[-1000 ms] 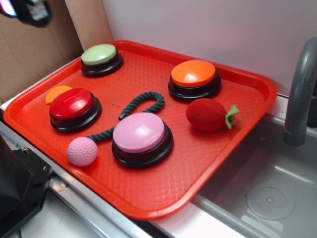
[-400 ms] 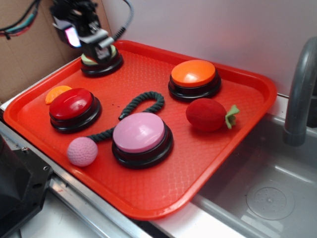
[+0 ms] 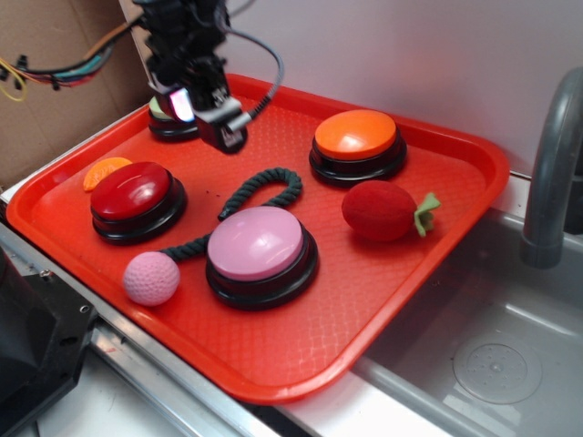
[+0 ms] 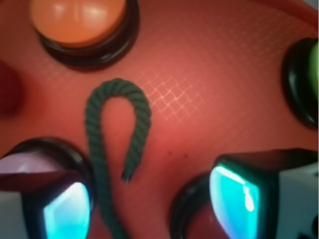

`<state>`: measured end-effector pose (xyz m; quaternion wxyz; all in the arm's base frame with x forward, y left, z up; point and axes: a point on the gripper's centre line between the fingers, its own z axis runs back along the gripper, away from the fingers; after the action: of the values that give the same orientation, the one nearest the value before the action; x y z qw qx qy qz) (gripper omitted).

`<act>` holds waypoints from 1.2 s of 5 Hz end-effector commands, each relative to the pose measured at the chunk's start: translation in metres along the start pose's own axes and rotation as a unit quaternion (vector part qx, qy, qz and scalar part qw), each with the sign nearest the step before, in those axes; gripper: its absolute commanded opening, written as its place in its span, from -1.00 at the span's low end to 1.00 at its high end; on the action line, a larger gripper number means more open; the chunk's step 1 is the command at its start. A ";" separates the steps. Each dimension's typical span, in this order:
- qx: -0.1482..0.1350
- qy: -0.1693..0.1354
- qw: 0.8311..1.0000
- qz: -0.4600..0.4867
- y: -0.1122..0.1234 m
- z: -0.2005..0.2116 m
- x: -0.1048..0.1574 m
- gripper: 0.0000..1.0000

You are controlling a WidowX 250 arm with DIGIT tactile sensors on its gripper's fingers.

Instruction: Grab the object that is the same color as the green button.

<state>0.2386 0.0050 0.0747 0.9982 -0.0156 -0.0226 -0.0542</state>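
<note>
Status: grab not yet made. Gripper (image 3: pixel 221 130) hangs above the red tray (image 3: pixel 455 155), in front of the green button (image 3: pixel 160 111), which it mostly hides in ext. view. Wrist view: both fingers (image 4: pixel 249 194) spread wide w/ the rope's strand and the edge of the red button's base visible between them, nothing held, so jaws are apart and empty.

Target = dark green rope toy (image 3: pixel 260 193). It lies flat on the tray: looped end betw. the orange button (image 3: pixel 356 135) and the pink button (image 3: pixel 256 242), the strand runs on behind the pink button to the pink knitted ball (image 3: pixel 151 278) near the tray's front edge. In wrist view the loop (image 4: pixel 117 119) sits left of centre, ahead of the fingers, not betw. them yet. Rope untouched as far as I can see.

Left to do (judgement): shift over the loop, descend, close on the strand, lift. Loop looks the easiest spot; the rest is crowded by the pink and red button (image 3: pixel 133 191).

Vs earlier frames: 1.0 s ago only a bit of the arm showed at the top-left corner; 0.4 s ago gripper sat right over the green button; now it's fwd and lower in frame, nearer the rope. Tray contents, incl. strawberry (image 3: pixel 383 210) and orange slice (image 3: pixel 105 171), unmoved.
</note>
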 end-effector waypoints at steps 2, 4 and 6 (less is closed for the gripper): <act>0.001 0.004 0.999 -0.043 0.020 -0.058 0.021 1.00; -0.008 0.005 0.998 -0.054 0.016 -0.068 0.027 1.00; -0.006 0.001 0.999 -0.044 0.016 -0.069 0.026 -1.00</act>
<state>0.2735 0.0194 0.0131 0.9950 -0.0170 -0.0304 -0.0933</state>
